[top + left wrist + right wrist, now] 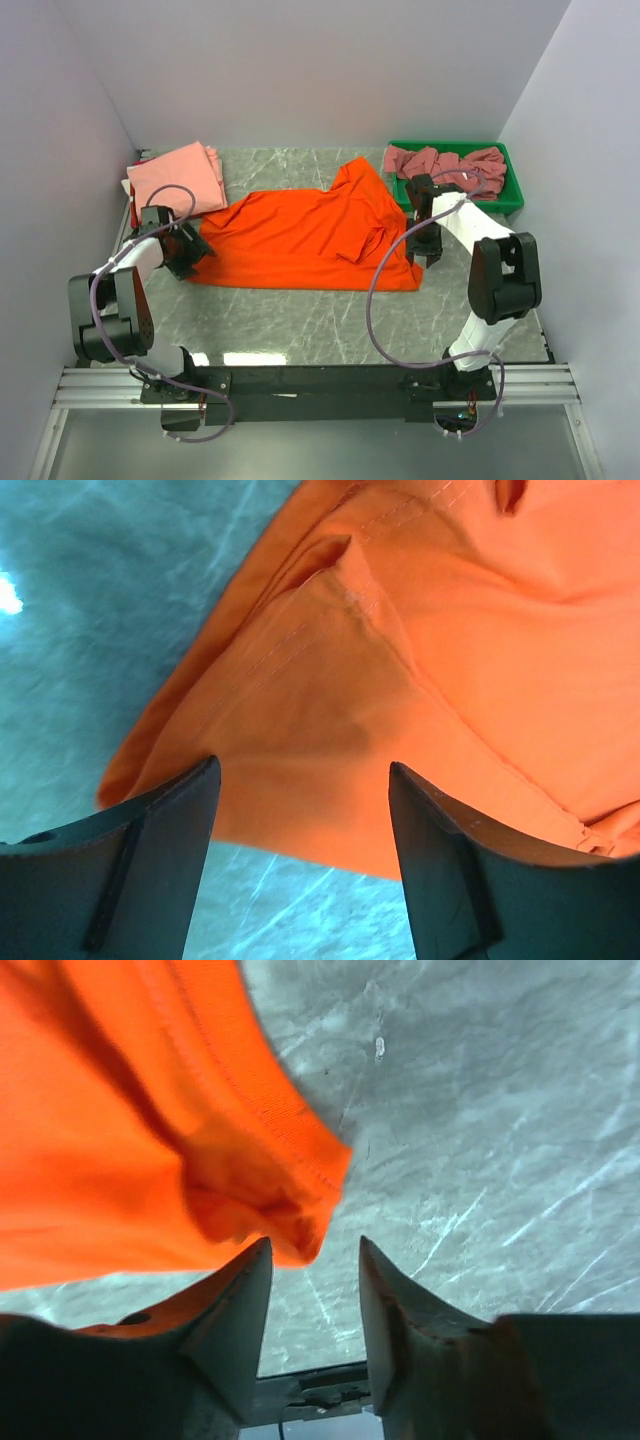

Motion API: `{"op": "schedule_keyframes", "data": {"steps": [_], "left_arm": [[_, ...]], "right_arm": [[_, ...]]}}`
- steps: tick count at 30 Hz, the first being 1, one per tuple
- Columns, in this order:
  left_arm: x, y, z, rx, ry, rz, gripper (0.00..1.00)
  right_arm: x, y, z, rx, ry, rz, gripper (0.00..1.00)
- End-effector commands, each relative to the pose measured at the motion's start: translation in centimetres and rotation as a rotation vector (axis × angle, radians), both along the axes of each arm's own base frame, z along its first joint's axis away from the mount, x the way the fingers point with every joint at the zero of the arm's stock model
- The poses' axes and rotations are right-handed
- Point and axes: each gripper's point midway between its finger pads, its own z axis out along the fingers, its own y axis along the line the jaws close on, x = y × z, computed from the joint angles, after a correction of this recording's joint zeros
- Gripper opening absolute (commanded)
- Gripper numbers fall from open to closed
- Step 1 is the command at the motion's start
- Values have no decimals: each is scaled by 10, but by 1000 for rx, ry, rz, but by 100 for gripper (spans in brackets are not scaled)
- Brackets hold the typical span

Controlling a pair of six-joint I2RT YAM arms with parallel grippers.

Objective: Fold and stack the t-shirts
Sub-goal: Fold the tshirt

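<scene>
A bright orange t-shirt lies spread across the middle of the table, one sleeve folded over near its right side. My left gripper is at the shirt's left edge. In the left wrist view it stands open, with a hemmed part of the orange shirt lying under and ahead of the fingers. My right gripper is at the shirt's right edge. Seen from the right wrist, it is open with nothing between its fingers, and a bunched edge of the orange shirt hangs just left of the gap.
A folded salmon-pink t-shirt lies at the back left. A green bin at the back right holds crumpled mauve t-shirts. Walls close in the left, right and back. Grey marbled table shows in front of the orange shirt.
</scene>
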Motion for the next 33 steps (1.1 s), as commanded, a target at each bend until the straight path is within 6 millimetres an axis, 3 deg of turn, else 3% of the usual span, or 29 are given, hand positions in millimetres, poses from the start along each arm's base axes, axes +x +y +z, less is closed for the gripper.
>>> {"op": "schedule_keyframes", "data": {"steps": [1, 3, 7, 12, 14, 17, 20, 26, 33], "left_arm": [[9, 13, 36, 73, -77, -2, 74], [11, 13, 48, 77, -100, -3, 74], [14, 11, 69, 69, -148, -5, 74], [12, 9, 71, 67, -153, -17, 75], [11, 10, 69, 74, -153, -21, 75], [6, 7, 66, 68, -160, -35, 75], [5, 2, 65, 49, -171, -50, 75], [-1, 0, 57, 48, -171, -63, 74], [-2, -2, 53, 40, -168, -76, 74]], "right_arm": [[19, 8, 52, 49, -147, -13, 49], [27, 32, 69, 147, -205, 16, 50], [35, 81, 78, 298, -246, 67, 50], [39, 146, 58, 379, -195, 180, 50], [44, 160, 45, 393, -182, 187, 50], [49, 170, 28, 410, -158, 164, 49], [49, 167, 12, 375, -127, 149, 49], [44, 160, -5, 345, -114, 158, 49], [47, 170, -23, 390, -97, 158, 47]]}}
